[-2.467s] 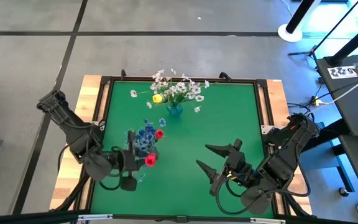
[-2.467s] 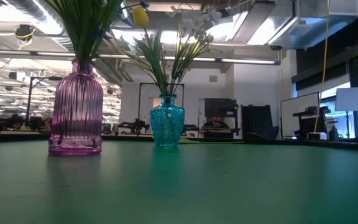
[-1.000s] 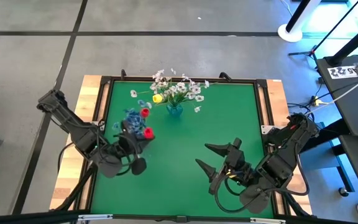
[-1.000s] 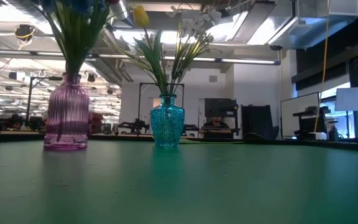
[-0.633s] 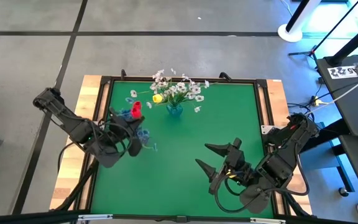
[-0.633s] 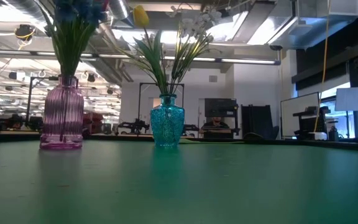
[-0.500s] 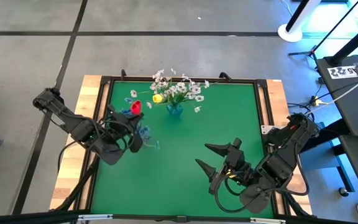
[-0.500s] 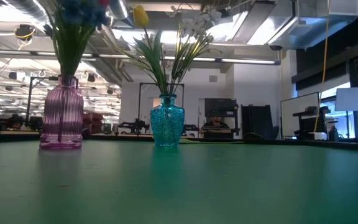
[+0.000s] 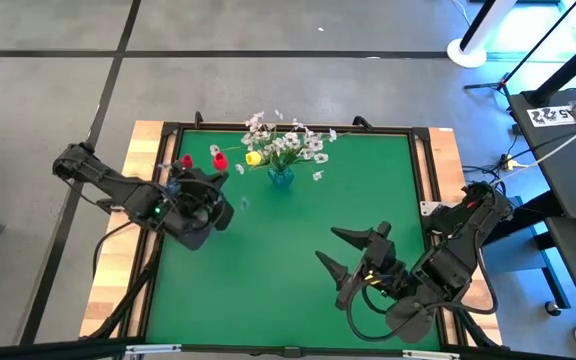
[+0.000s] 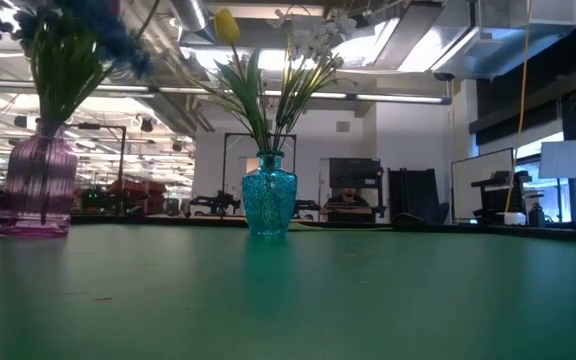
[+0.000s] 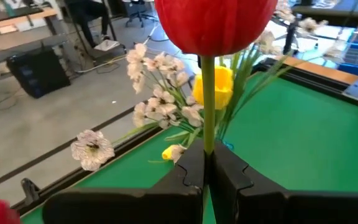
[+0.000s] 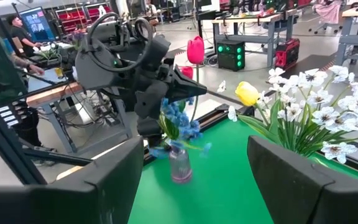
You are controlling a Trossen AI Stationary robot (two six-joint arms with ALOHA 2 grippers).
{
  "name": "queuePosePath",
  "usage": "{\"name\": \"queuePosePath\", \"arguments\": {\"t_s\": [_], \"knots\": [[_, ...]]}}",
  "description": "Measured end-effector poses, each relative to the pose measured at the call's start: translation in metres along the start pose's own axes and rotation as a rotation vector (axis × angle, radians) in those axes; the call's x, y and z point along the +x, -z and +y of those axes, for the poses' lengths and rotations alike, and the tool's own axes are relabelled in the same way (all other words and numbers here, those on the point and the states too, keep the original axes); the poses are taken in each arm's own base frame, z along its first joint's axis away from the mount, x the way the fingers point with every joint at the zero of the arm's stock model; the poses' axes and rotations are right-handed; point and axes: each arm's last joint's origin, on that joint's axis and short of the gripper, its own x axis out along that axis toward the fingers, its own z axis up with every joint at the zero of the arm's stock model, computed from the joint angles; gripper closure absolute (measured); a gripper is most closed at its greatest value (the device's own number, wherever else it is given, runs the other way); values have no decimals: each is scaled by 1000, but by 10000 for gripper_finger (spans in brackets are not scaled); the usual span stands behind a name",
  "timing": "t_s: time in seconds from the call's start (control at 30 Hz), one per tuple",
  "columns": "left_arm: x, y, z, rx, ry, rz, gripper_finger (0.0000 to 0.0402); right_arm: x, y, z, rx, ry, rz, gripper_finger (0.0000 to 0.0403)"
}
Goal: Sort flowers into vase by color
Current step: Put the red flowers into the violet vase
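Here your left gripper point(image 11: 207, 171) clamps a red tulip point(image 11: 215, 25) by its stem, bloom above the fingertips; your right gripper point(image 9: 353, 256) waits, fingers apart, apparently empty.

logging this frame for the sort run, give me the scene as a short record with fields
left claw: left claw shut on the red tulip stem, at the table's far left
right claw: right claw open, empty, waiting at the near right
pink vase: pink vase at the far left, holding blue flowers
blue vase: blue vase at the far middle, holding white flowers and a yellow tulip
table: green table
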Motion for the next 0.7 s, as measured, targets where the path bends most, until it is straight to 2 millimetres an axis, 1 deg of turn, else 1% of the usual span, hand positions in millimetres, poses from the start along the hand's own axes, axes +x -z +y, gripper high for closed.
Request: {"name": "queuePosePath", "arguments": {"t_s": [0.1,0.2,0.3,0.43,0.53,0.7], "knots": [[3,-1,1,-14,-10,0,398,0,0,0,0,5,-5,116],[1,-3,0,-40,4,-4,398,1,0,0,1,8,-6,116],[-2,-7,-2,-78,51,-5,398,5,-1,-1,1,11,0,116],[-6,-18,-6,-73,126,-29,398,16,-3,-5,-17,18,17,116],[-9,-23,-1,-73,145,-44,398,24,-4,-7,-17,13,37,116],[-11,-29,15,-83,135,-49,398,28,-5,-8,-17,-3,62,116]]}}
